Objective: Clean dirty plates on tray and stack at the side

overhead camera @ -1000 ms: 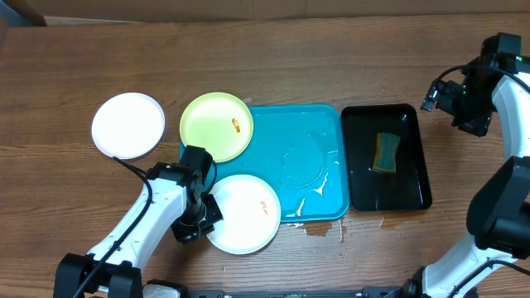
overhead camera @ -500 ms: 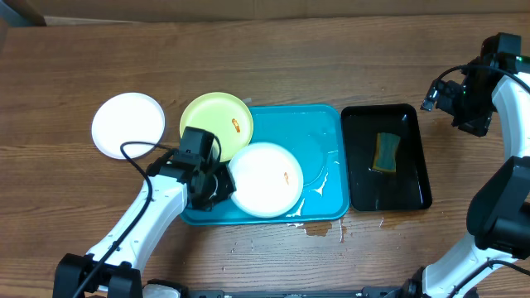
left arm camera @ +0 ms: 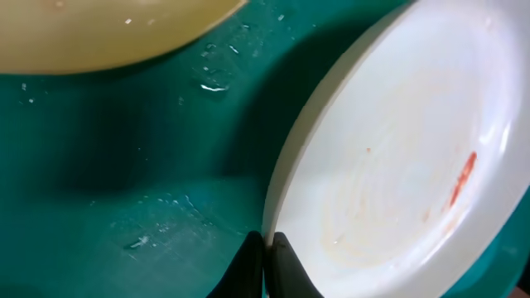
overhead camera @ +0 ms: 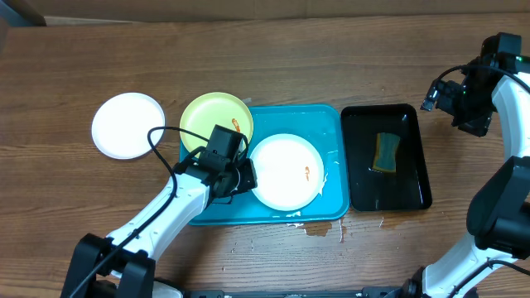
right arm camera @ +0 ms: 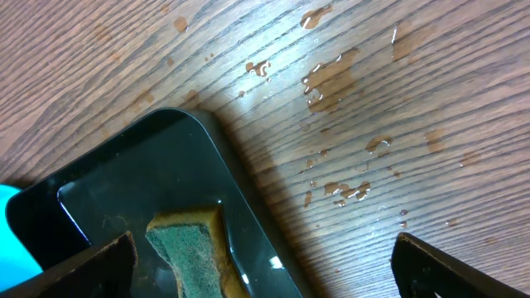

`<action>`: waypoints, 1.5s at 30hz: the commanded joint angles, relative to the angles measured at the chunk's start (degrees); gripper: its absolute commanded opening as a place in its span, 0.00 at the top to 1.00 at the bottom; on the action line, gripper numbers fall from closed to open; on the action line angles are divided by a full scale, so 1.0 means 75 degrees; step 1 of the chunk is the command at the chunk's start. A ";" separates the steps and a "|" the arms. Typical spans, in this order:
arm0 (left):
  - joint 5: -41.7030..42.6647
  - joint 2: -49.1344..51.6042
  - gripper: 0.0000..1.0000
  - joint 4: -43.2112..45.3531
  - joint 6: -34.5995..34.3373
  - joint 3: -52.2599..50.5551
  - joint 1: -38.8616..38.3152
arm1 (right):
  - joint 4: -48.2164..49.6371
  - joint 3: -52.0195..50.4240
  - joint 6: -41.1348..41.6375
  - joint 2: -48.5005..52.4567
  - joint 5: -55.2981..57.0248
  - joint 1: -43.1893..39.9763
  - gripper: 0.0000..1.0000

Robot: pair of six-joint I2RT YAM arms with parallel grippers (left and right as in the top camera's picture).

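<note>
A white plate (overhead camera: 287, 170) with an orange smear lies on the turquoise tray (overhead camera: 330, 124). My left gripper (overhead camera: 246, 175) is shut on its left rim; the left wrist view shows the black fingers (left arm camera: 248, 269) pinching the rim of this plate (left arm camera: 397, 157) over the tray (left arm camera: 124, 165). A yellow-green plate (overhead camera: 211, 122) with an orange smear overlaps the tray's left end and shows at the top of the left wrist view (left arm camera: 99, 33). Another white plate (overhead camera: 128, 125) lies on the table at the left. My right gripper (overhead camera: 464, 99) is open and empty at the far right.
A black tray (overhead camera: 406, 186) holding water and a green-and-yellow sponge (overhead camera: 385, 152) stands right of the turquoise tray; the right wrist view shows this black tray (right arm camera: 108, 207) and the sponge (right arm camera: 189, 252). Water drops lie on the wooden table (right arm camera: 348, 83).
My left gripper has carried the smeared white plate from over the tray's front edge up and right fully onto the turquoise tray. The right arm has not moved.
</note>
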 commanded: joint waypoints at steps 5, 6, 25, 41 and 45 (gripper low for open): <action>-0.0303 0.0076 0.92 0.0431 0.0551 0.0154 -0.0020 | 0.0015 0.0102 0.0029 -0.0172 0.0047 0.0000 0.00; -0.0338 0.0102 0.91 0.0484 0.0699 0.0154 -0.0020 | 0.0015 0.0102 0.0029 -0.0172 0.0047 0.0000 0.00; -0.0851 0.0845 0.56 -0.2334 0.1766 0.2617 -0.0038 | 0.0015 0.0102 0.0029 -0.0172 0.0047 0.0000 0.00; -0.0449 0.2716 0.51 -0.2465 0.1999 0.2824 -0.0233 | -0.0082 0.0102 0.0184 -0.0172 -0.0956 0.0003 0.00; -0.0434 0.2932 0.56 -0.2355 0.1999 0.2824 -0.0233 | -0.0766 0.0102 0.0312 -0.0172 -0.1839 0.0000 0.00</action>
